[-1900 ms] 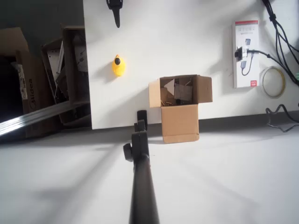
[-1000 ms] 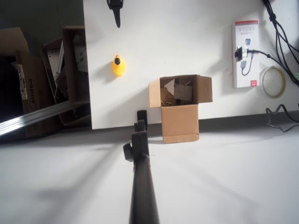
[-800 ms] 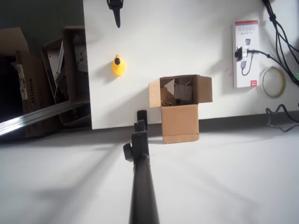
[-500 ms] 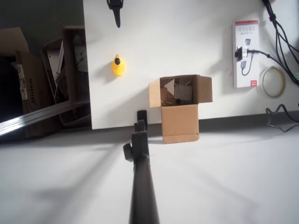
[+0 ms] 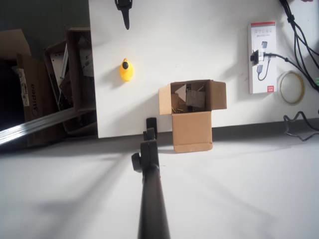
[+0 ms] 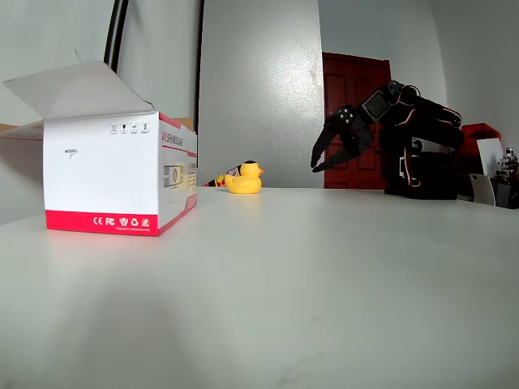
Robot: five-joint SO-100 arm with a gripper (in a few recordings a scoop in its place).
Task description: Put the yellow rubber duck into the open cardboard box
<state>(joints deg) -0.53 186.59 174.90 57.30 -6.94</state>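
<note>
1 duck [image 5: 126, 70], 1 open box [image 5: 192, 115], 1 retail pkg [image 5: 262, 57], 1 tape roll [image 5: 291, 87].

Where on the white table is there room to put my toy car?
Bare white table lies between the tiny yellow rubber duck and the flat white-and-red package. Crowded: cables and a tape roll beside that package.
</note>
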